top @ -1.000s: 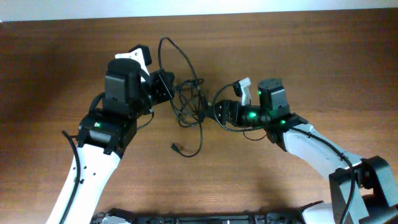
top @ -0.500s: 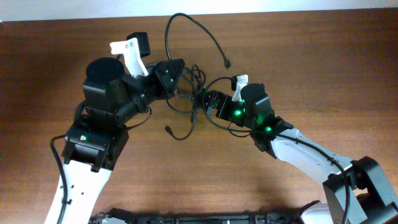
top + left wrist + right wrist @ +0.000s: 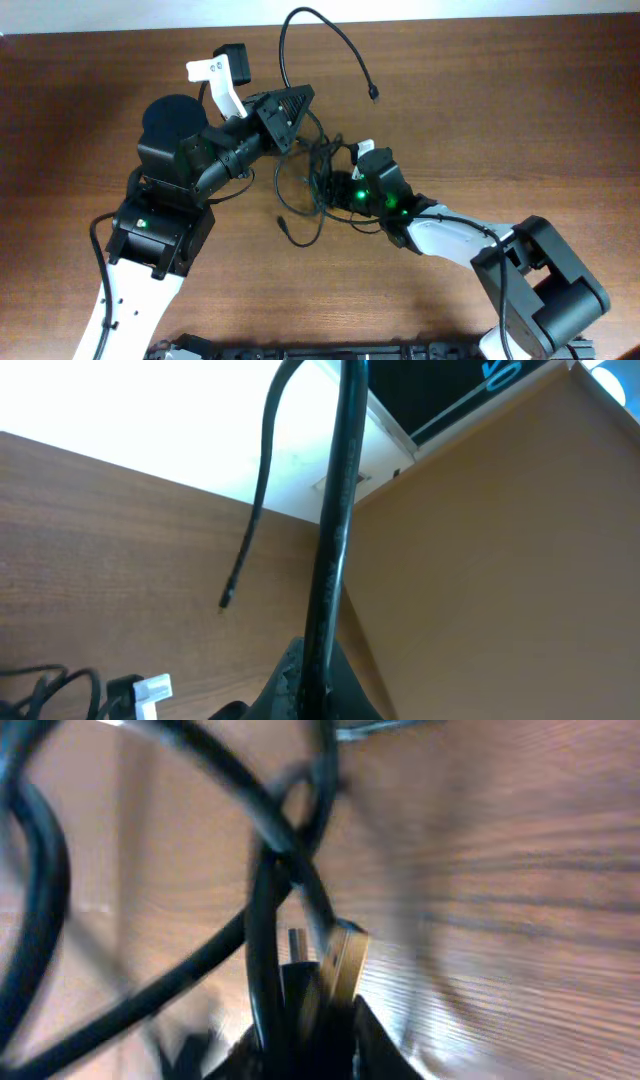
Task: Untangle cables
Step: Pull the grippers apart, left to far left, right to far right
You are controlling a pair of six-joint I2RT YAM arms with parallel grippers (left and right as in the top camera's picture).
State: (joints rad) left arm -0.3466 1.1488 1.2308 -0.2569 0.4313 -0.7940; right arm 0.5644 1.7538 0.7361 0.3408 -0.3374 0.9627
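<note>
At right wrist: right end effector (image 3: 300,1035) pinches cables (image 3: 262,920); overhead hides grip.

The table (image 3: 520,110) is brown wood, with thin dark lines running across it. Near the middle lie the black cables (image 3: 312,178) — a messy bunch. One loose loop of them rests flat on the wood — just below the bunch.

1. The left gripper (image 3: 293,103) has moved toward the upper centre of the frame, lifting a strand of the cables (image 3: 318,170) into a tall arc.
2. The right gripper (image 3: 335,188) has slid left into the cables and clamped onto them.
</note>
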